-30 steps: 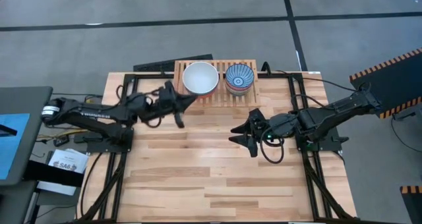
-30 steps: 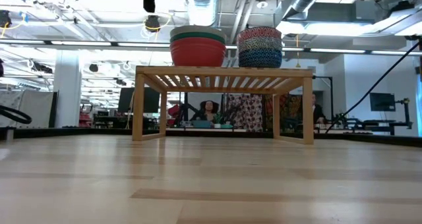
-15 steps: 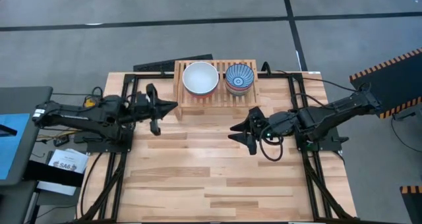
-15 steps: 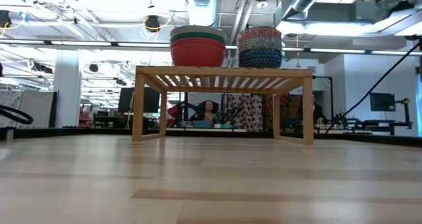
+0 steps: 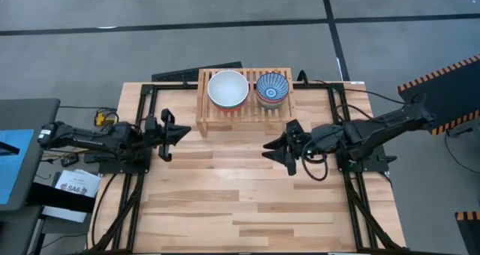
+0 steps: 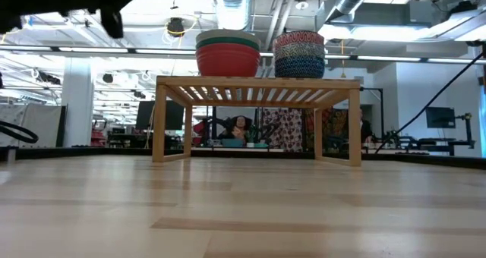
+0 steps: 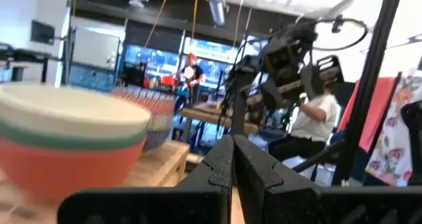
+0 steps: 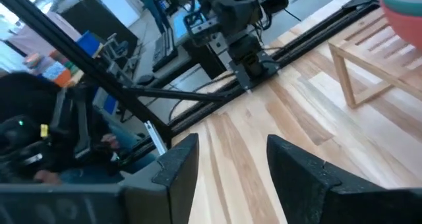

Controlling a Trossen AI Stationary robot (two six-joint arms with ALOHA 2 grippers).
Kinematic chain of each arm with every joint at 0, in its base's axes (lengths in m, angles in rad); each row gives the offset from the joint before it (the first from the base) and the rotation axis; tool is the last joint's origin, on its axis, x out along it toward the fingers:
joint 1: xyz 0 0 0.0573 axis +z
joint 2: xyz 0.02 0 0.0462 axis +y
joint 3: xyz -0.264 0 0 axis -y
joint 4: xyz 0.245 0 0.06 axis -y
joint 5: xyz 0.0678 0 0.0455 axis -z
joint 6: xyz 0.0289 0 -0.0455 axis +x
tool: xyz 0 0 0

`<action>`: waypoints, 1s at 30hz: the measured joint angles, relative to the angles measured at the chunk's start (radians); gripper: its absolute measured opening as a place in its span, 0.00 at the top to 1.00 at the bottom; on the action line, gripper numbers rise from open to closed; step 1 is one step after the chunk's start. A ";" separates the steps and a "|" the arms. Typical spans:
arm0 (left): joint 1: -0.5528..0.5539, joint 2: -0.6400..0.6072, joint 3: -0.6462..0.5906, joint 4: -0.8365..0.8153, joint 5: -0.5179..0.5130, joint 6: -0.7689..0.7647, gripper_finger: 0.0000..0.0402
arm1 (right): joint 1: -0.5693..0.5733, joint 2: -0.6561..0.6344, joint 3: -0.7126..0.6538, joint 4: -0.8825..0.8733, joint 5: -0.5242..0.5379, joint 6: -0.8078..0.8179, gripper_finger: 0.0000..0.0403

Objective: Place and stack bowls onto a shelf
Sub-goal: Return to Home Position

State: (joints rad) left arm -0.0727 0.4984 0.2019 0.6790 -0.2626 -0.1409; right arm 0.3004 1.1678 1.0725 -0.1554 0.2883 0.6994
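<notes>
The shelf [image 5: 244,109] stands at the table's far edge on its side legs [image 6: 160,121]. It carries two stacks of bowls. The left stack [image 6: 228,53] has the red bowl at the bottom, the teal bowl in the middle and the white bowl [image 5: 228,88] on top. The right stack [image 6: 299,55] shows patterned bowls, topped by the blue-and-white striped bowl [image 5: 272,88]. My left gripper [image 5: 171,131] hangs shut, left of the shelf and clear of it. My right gripper [image 5: 279,151] is open above the table, in front of the shelf's right end.
Bare planks [image 5: 247,202] stretch from the shelf to the near edge. Black frame rails [image 5: 135,202] run along both sides of the table. In the right wrist view the left arm [image 8: 244,46] shows across the table. People and equipment fill the room behind.
My left gripper has drawn back from the shelf's left end toward the table's left edge, and more of its arm now shows in the low view at top left. The bowls and the shelf have not moved.
</notes>
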 joint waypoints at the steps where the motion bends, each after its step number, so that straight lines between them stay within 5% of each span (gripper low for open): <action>1: 0.000 -0.025 -0.011 -0.024 -0.004 -0.003 1.00 | 0.000 -0.009 -0.001 -0.010 -0.003 0.000 0.50; 6: 0.000 -0.151 -0.046 -0.115 -0.005 -0.010 1.00 | 0.000 -0.048 -0.001 -0.022 -0.032 -0.012 0.60; 15: -0.001 -0.321 -0.154 -0.144 0.022 -0.078 1.00 | 0.005 -0.071 -0.001 -0.038 -0.073 -0.024 0.96; 24: -0.028 -0.456 -0.191 -0.238 0.047 -0.068 1.00 | 0.047 -0.084 -0.001 -0.096 -0.077 0.009 0.96; 30: -0.028 -0.494 -0.191 -0.312 0.251 -0.067 1.00 | 0.063 -0.105 -0.001 -0.098 -0.077 0.012 0.96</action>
State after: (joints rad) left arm -0.1011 0.0044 0.0109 0.3665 -0.0113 -0.2078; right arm 0.3634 1.0626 1.0719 -0.2531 0.2115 0.7109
